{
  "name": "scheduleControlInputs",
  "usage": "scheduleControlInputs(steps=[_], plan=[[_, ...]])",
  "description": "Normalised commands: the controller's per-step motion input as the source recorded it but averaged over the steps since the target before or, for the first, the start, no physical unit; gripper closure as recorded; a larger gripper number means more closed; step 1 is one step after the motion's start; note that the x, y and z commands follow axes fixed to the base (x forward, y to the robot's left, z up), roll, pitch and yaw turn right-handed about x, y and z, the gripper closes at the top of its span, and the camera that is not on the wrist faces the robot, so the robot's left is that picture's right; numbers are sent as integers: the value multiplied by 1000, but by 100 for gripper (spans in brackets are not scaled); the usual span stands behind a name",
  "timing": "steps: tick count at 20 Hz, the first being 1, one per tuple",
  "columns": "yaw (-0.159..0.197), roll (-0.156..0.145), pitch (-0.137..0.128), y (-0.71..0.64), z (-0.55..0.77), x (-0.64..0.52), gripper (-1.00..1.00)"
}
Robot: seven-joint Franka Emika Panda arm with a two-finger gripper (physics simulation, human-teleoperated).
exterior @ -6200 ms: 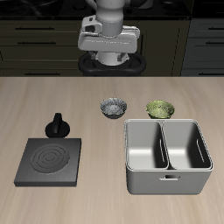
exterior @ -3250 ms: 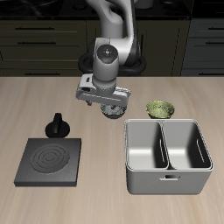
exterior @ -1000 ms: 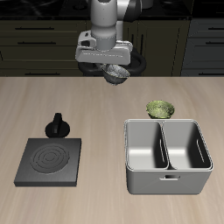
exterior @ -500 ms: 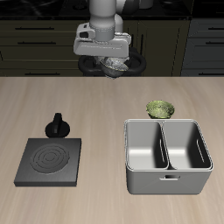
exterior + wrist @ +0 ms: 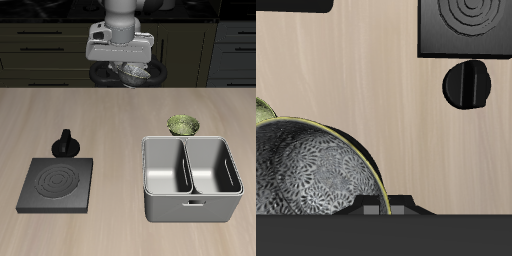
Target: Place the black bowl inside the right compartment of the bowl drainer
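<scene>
The black bowl (image 5: 134,73), dark outside with a pale speckled inside, hangs tilted high above the back of the table with my gripper (image 5: 128,64) shut on its rim. In the wrist view the black bowl (image 5: 311,172) fills the space close under the camera. The bowl drainer (image 5: 170,208), a grey metallic bin with a central divider and two deep compartments, stands nearer the table's front edge, well below and apart from the held bowl. Nothing shows inside either compartment.
A green-yellow patterned bowl (image 5: 182,124) sits just behind the drainer; its rim (image 5: 262,110) also shows in the wrist view. A flat black stove plate (image 5: 58,185) lies across the table from the drainer, with a small black knobbed object (image 5: 66,143) behind it.
The gripper came down onto the bowl on the table, shut on it, and lifted it. Over the last second it has risen a little higher with the bowl.
</scene>
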Motion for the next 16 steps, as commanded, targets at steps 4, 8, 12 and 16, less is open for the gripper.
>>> scheduleControlInputs(steps=[4,8,12,16], plan=[[4,6,20,75,88,332,100],[25,-12,20,115,107,511,100],[13,2,25,175,94,399,100],[9,60,-4,422,220,231,100]])
